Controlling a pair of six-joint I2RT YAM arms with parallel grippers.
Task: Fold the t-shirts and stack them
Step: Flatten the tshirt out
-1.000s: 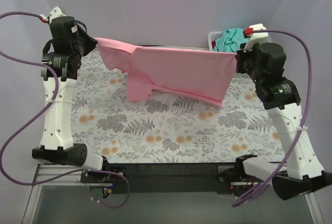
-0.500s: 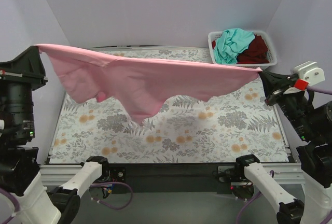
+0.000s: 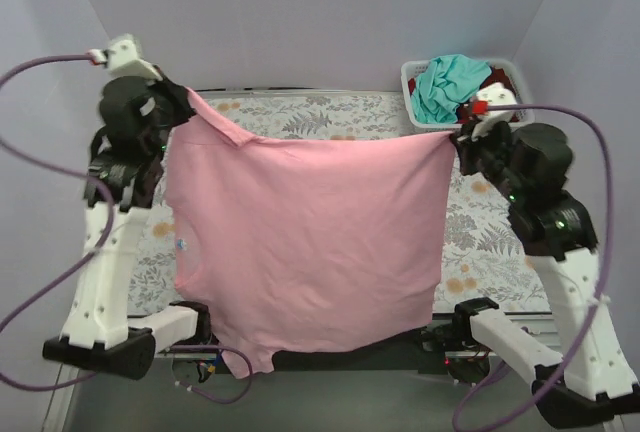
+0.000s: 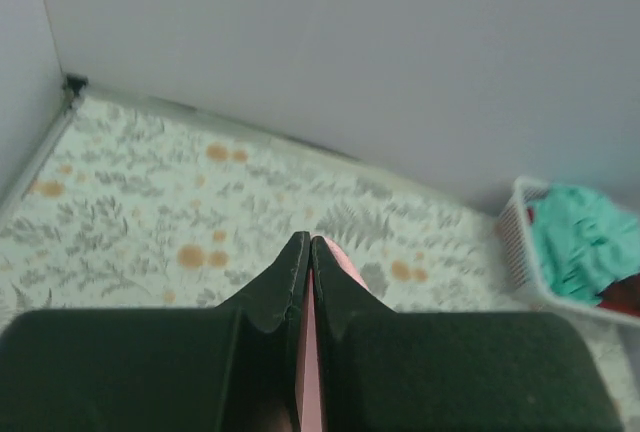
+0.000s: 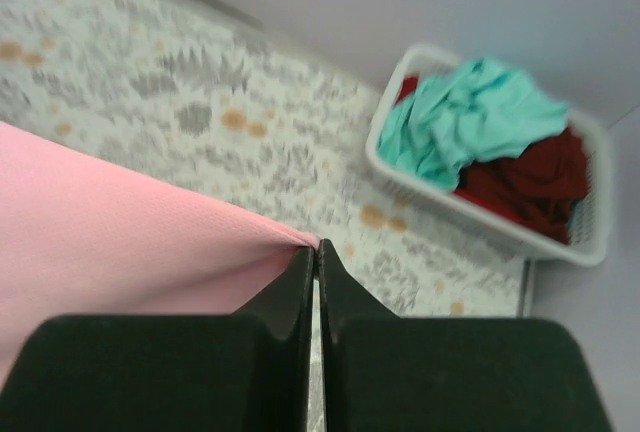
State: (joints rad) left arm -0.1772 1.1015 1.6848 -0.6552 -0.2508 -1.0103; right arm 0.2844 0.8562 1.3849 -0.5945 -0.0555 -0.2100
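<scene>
The light pink t-shirt (image 3: 310, 242) hangs spread in the air between both grippers, and its lower edge drops past the table's near edge. My left gripper (image 3: 186, 98) is shut on its upper left corner; pink cloth shows between the jaws in the left wrist view (image 4: 310, 247). My right gripper (image 3: 457, 135) is shut on the upper right corner, with the cloth (image 5: 150, 242) running off to the left of the jaws (image 5: 316, 250). The teal t-shirt (image 3: 446, 82) and the dark red t-shirt (image 3: 497, 82) lie crumpled in the basket.
The white slatted basket (image 3: 408, 84) stands at the table's back right corner; it also shows in the right wrist view (image 5: 500, 227). The floral tablecloth (image 3: 330, 112) covers the table, mostly hidden behind the hanging shirt. Grey walls close in on three sides.
Both arms swung out wide with the shirt stretched high, then came back down and inward. The shirt has gone from bunched to hanging flat and full-length.
</scene>
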